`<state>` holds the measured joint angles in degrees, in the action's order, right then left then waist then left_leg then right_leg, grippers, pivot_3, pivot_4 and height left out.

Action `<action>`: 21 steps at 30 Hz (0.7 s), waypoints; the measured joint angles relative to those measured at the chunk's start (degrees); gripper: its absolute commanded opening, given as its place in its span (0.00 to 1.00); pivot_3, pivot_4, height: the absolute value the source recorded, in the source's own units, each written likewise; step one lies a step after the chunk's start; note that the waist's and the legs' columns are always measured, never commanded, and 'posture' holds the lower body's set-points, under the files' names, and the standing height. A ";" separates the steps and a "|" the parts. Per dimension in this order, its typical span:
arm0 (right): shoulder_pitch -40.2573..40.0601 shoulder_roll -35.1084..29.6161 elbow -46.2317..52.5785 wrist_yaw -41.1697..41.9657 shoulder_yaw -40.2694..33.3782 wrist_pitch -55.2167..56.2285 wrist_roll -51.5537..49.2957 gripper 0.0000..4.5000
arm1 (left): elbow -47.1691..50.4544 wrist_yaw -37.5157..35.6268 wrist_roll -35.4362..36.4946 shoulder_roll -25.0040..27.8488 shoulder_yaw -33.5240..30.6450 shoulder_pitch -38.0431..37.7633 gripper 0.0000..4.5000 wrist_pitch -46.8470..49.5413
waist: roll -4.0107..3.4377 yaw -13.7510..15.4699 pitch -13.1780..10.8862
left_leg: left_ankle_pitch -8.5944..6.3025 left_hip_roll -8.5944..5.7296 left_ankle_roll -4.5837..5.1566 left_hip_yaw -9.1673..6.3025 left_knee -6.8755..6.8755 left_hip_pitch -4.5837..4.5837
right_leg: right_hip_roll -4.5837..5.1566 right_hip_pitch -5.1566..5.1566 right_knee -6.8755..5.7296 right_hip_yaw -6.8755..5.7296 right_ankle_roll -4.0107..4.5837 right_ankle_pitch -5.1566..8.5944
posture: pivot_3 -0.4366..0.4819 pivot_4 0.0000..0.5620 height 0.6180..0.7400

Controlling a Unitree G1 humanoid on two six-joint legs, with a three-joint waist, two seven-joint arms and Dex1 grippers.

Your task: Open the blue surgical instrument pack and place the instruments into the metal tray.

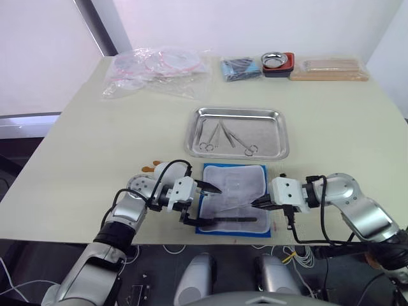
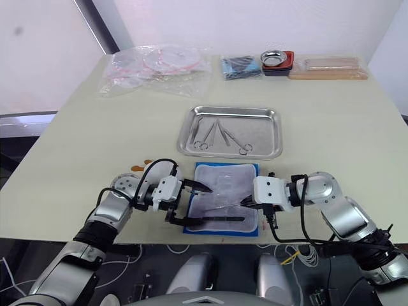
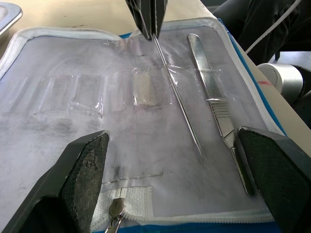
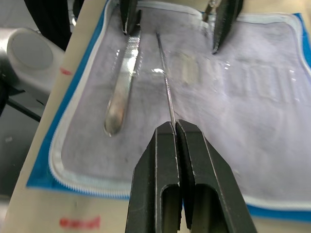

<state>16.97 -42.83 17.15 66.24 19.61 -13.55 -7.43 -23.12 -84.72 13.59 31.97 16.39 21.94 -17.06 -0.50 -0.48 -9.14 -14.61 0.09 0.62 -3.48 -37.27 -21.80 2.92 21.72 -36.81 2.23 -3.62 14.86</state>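
A pale table [image 1: 76,159] seen from above, with two robot arms reaching in from the near edge.

At the far left of the table lies a heap of clear plastic bags [image 1: 156,67]. Nearer, the left gripper [image 1: 205,204] hovers at the left edge of the opened blue pack [image 1: 233,197]; its two black fingers [image 3: 85,170] are wide apart and grip nothing, one on either side of the pack's near half.

The pack lies flat and unfolded at the near edge of the table, grey-white lining up (a blue border shows around it). Two tools are on the lining. A flat silver handle-shaped tool [image 3: 216,102] lies near the pack's near edge, its long axis running left to right across the pack. Just beside it, a thin needle-like probe [image 4: 165,80] lies almost parallel, also running left to right.

Beyond the pack, in the middle of the table, sits the metal tray [image 1: 280,137], long side left to right. Ring-handled scissors and forceps [image 1: 223,137] lie inside it, handles mostly toward the robot, fanned slightly.

The right gripper [image 4: 175,127] is at the pack's right side, fingers pressed together on the right end of the probe.

At the far right of the table: a dark blue bundle [image 1: 241,68], a small steel bowl [image 1: 276,62] and a flat wooden box [image 1: 330,69].
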 measured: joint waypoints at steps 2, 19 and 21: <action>-0.13 -0.36 0.17 0.16 -0.30 0.00 -0.27 0.01 | 0.00 0.00 0.00 -0.02 0.02 0.04 1.00 0.00 | 0.01 0.03 -0.01 | 0.00 0.00 0.00 -0.01 0.00 0.00 | 0.00 0.00 0.00 -0.01 0.00 0.00 | 0.48 0.27 1.00; -3.26 -7.77 1.18 3.36 -7.27 1.19 -4.16 0.01 | -0.01 -0.01 0.00 -0.16 0.03 0.01 1.00 -0.04 | 0.05 0.10 -0.03 | 0.00 0.00 0.00 0.02 0.00 -0.02 | 0.06 0.00 0.03 -0.02 -0.01 0.01 | 0.48 0.27 1.00; -3.92 -8.36 1.12 3.63 -8.47 1.43 -4.67 0.01 | -0.01 -0.01 0.00 -0.19 0.04 0.01 1.00 -0.04 | 0.05 0.15 -0.03 | 0.00 0.00 0.00 0.02 0.00 -0.02 | 0.07 0.00 0.03 -0.02 -0.01 0.01 | 0.48 0.27 1.00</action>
<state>13.05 -51.20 18.28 69.88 11.14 -12.12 -12.10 -23.14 -84.73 13.59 31.78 16.43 21.95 -17.10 -0.44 -0.33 -9.17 -14.61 0.09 0.61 -3.46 -37.27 -21.82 2.99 21.72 -36.78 2.21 -3.62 14.87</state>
